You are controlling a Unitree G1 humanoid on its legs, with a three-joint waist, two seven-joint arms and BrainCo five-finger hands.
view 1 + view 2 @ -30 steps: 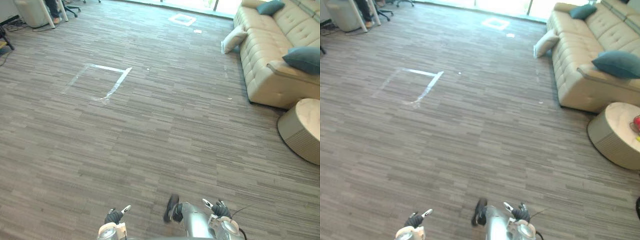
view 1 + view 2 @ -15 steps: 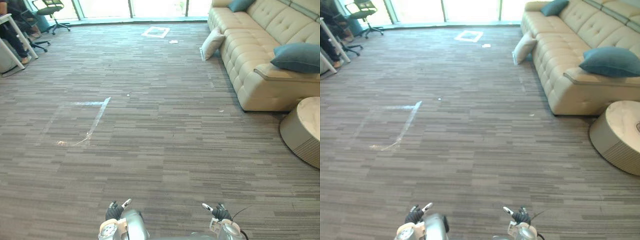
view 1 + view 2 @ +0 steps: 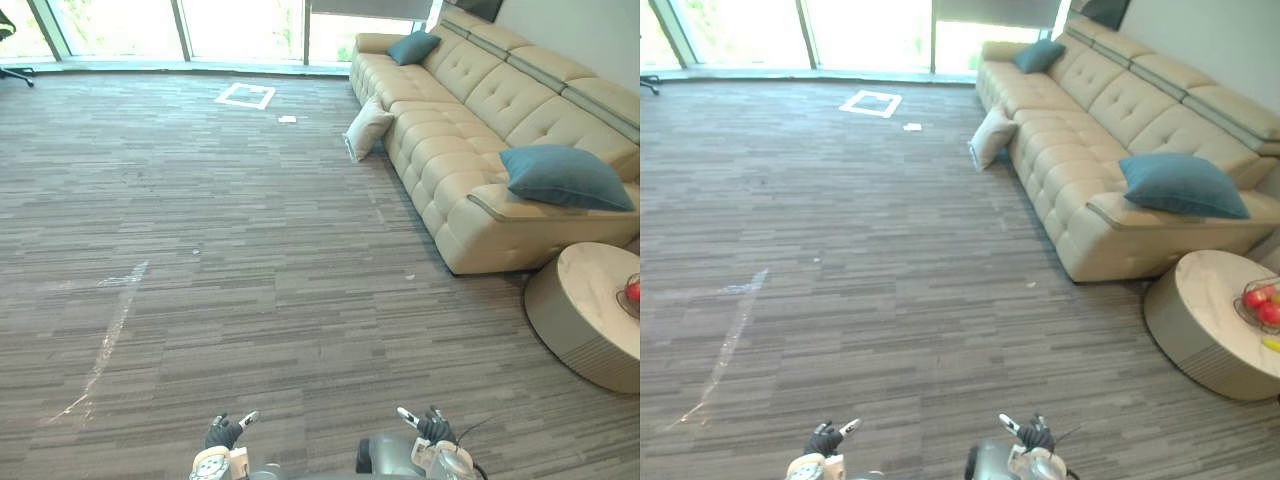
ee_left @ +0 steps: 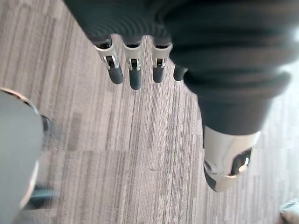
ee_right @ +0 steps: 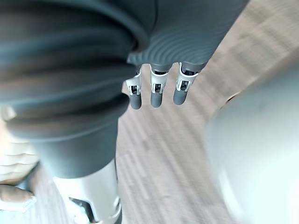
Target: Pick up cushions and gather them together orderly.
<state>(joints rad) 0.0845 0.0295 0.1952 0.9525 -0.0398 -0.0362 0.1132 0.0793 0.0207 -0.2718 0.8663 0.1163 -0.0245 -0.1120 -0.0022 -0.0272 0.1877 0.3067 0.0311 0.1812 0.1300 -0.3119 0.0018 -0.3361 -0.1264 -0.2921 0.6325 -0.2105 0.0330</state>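
Nearest, the left hand (image 3: 225, 432) and the right hand (image 3: 432, 427) are hanging low over the grey carpeted floor (image 3: 250, 250). Both are holding nothing, their fingers hanging straight and relaxed in the wrist views. A worn tape line (image 3: 105, 340) is running across the floor to the left. To the right, a round worktop (image 3: 585, 310) is carrying a fruit bowl (image 3: 1262, 300) and standing just beside the near end of a long beige sofa (image 3: 470, 110). A near teal cushion (image 3: 563, 176) is lying on that near end of the sofa. Farther along, a cream cushion (image 3: 368, 129) is sitting on the floor, leaning against the sofa's front. At the sofa's far end, a far teal cushion (image 3: 413, 46) is resting on the seat. The three cushions are lying well apart. Out on the open floor near the windows, a tape square (image 3: 245, 95) is showing, with a small white scrap (image 3: 287, 119) just beside it.
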